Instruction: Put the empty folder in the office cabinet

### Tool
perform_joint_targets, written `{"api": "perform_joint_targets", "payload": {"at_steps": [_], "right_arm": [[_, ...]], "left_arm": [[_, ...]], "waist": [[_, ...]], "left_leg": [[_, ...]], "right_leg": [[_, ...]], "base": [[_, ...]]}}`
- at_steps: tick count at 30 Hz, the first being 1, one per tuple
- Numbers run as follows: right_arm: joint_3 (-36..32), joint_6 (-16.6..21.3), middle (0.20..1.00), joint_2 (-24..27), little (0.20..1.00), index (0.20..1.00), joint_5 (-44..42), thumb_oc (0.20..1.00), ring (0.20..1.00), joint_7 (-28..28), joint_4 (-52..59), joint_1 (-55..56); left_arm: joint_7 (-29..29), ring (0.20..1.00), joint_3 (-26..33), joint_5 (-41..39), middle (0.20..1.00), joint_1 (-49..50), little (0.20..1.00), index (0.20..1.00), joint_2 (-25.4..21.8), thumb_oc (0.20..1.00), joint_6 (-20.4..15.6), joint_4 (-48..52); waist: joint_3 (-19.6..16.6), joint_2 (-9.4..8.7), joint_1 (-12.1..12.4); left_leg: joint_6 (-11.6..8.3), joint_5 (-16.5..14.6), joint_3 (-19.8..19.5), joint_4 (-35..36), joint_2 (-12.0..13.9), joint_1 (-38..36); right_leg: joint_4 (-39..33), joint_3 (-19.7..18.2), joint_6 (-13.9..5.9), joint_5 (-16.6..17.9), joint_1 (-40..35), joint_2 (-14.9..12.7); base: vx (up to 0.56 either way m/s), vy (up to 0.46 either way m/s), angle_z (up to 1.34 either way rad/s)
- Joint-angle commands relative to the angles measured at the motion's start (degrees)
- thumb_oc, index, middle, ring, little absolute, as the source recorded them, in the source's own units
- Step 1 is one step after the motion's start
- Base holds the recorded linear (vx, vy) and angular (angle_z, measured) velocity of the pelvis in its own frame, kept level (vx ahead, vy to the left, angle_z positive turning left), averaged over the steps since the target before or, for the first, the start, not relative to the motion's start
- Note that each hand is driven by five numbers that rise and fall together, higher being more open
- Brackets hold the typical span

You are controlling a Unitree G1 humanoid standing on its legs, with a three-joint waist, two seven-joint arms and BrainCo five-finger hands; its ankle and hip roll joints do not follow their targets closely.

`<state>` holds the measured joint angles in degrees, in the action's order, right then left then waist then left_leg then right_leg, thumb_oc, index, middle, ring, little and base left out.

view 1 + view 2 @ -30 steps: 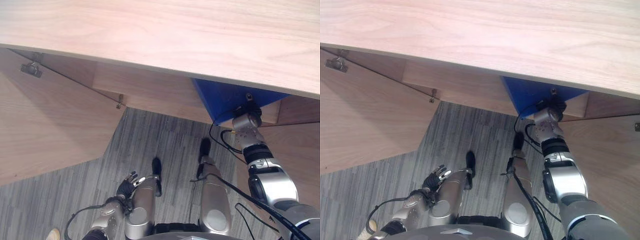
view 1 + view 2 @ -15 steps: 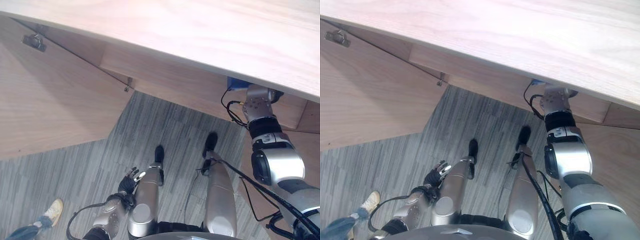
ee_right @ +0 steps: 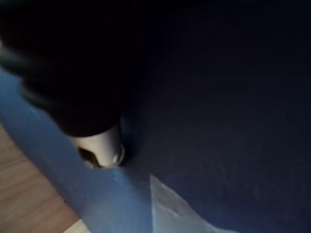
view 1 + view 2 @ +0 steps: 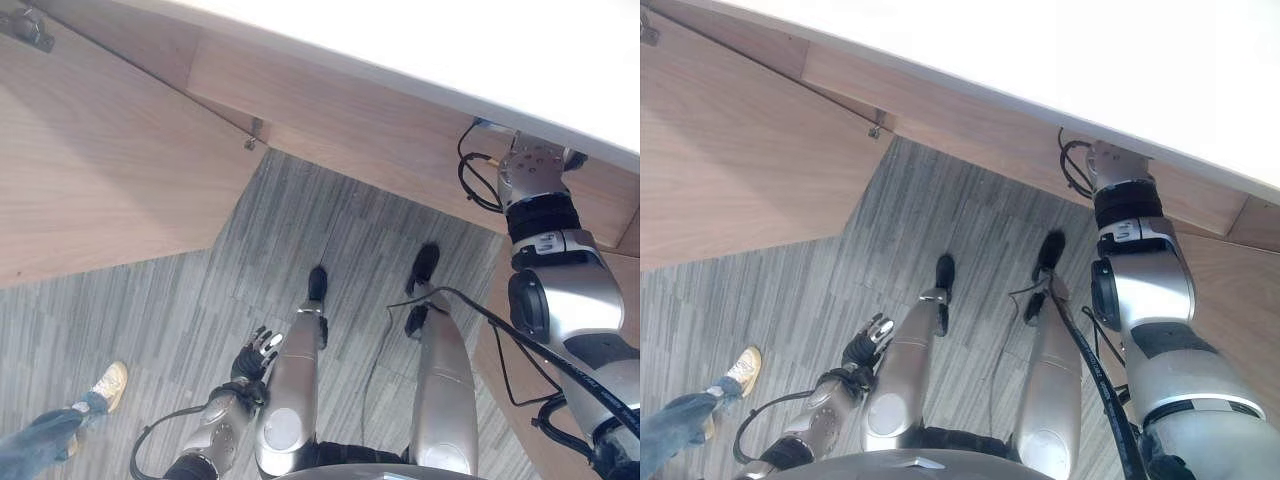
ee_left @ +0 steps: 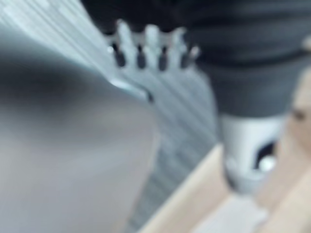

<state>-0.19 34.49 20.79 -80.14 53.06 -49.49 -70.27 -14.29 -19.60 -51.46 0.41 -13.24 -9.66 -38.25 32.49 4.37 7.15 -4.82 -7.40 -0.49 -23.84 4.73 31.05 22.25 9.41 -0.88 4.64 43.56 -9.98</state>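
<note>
Blue folder [image 3: 218, 121] inside wooden cabinet [image 4: 330, 110] (robot hand [image 3: 99, 148] against it).

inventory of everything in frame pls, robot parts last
blue folder: 1, blue, right wrist view shows it against the right hand above a wooden surface; a sliver of blue shows under the cabinet top by the right wrist.
office cabinet: 1, light wood, pale top across the upper part of the head views, open front below it.
cabinet doors: 2, light wood, swung open on the robot's left and right, metal fitting on the left one.
carpet floor: grey striped, in front of the cabinet.
person: 1, blue trouser leg and tan shoe, on the floor at the robot's left.
left hand: fingers relaxed, hanging low, holding nothing.
right hand: reaching under the cabinet top at the folder; fingers hidden.
</note>
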Motion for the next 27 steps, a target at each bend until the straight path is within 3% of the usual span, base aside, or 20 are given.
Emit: {"api": "perform_joint_targets", "payload": {"at_steps": [1, 4, 6, 8, 15, 16, 19, 27], "right_arm": [[1.17, 3.66, 0.2, 10.31, 0.2, 0.2, -0.62, 0.2, 0.2, -2.33, 2.12, 2.1], [3.15, 0.51, 0.2, 10.39, 0.2, 0.2, 1.26, 0.2, 0.2, -3.94, 2.25, 0.13], [3.74, -0.35, 0.2, 10.63, 0.2, 0.2, 3.09, 0.2, 0.2, -4.12, 2.36, -0.56], [4.33, -0.98, 0.2, 10.63, 0.2, 0.2, 4.64, 0.2, 0.2, -4.35, 1.61, -0.83], [4.66, -4.64, 0.2, 10.6, 0.2, 0.2, 9.17, 0.2, 0.2, -5.48, 0.63, -0.98], [4.91, -8.33, 1.0, 10.23, 1.0, 1.0, 9.51, 1.0, 1.0, -6.31, -1.06, -1.04], [5.53, -11.03, 1.0, 9.98, 1.0, 1.0, 8.03, 1.0, 1.0, -5.51, -3.35, -1.65], [5.9, -12.11, 1.0, 10.13, 1.0, 1.0, 7.21, 1.0, 1.0, -3.77, -7.37, -0.32]], "left_arm": [[-0.81, 1.0, 2.41, -0.71, 1.0, 6.18, 1.0, 1.0, -2.78, 1.0, -0.06, 0.3], [-1.83, 1.0, 2.74, -1.13, 1.0, 7.3, 1.0, 1.0, -3.3, 1.0, -0.56, 0.22], [-2.51, 1.0, 3.2, -1.01, 1.0, 7.25, 1.0, 1.0, -3.2, 1.0, -1.03, 0.24], [-2.68, 1.0, 3.02, -1.2, 1.0, 7.64, 1.0, 1.0, -3.31, 1.0, -1.39, 0.14], [-3.14, 1.0, 2.82, -1.81, 1.0, 7.41, 1.0, 1.0, -3.63, 1.0, -2.29, 0.09], [-2.99, 1.0, 2.37, -1.68, 1.0, 7.73, 1.0, 1.0, -3.95, 1.0, -2.38, 0.33], [-3.35, 1.0, 1.84, -1.77, 1.0, 7.7, 1.0, 1.0, -4.05, 1.0, -3.24, -0.46], [-3.39, 1.0, 1.01, -1.08, 1.0, 7.55, 1.0, 1.0, -3.9, 1.0, -4.02, -0.94]], "waist": [[-2.7, 1.91, -0.55], [-2.7, 2.1, -0.07], [-2.7, 1.9, -0.1], [-2.7, 2.01, 0.11], [-2.7, 2.12, 0.16], [-2.7, 2.48, 0.69], [-2.7, 2.83, 0.87], [-2.7, 3.6, 0.6]], "left_leg": [[4.66, 2.57, 1.83, -3.89, -2.83, 5.06], [4.12, 1.94, 1.41, -6.75, -2.95, 7.42], [4.33, 3.13, 2.04, -7.39, -2.88, 9.56], [3.82, 1.93, 1.53, -8.58, -2.77, 9.4], [3.28, 2.38, 2.03, -11.32, -2.48, 12.17], [3.04, 1.68, 2.27, -12.51, -2.45, 12.49], [2.84, 1.8, 2.55, -12.99, -2.53, 12.67], [2.68, 1.76, 3.54, -13.93, -2.22, 11.65]], "right_leg": [[2.16, 0.19, 1.04, -6.12, -0.98, 5.67], [2.87, -0.24, 0.97, -7.88, -1.18, 6.2], [2.44, 0.37, 1.57, -6.78, 0.03, 6.13], [3.38, -0.1, 1.2, -8.37, -0.64, 6.48], [3.8, 0.37, 1.51, -8.46, 0.06, 6.33], [3.95, 0.61, 1.43, -9.08, -0.5, 6.12], [4.06, 0.51, 1.51, -9.24, -0.75, 6.05], [4.18, -0.17, 1.63, -9.81, -2.19, 5.63]], "base": [[0.06, -0.044, -0.03], [0.03, -0.052, -0.06], [-0.04, -0.052, -0.1], [0.03, -0.029, -0.1], [-0.01, -0.022, -0.07], [-0.03, -0.004, -0.07], [-0.03, 0.018, -0.09], [-0.02, 0.024, 0.0]]}}
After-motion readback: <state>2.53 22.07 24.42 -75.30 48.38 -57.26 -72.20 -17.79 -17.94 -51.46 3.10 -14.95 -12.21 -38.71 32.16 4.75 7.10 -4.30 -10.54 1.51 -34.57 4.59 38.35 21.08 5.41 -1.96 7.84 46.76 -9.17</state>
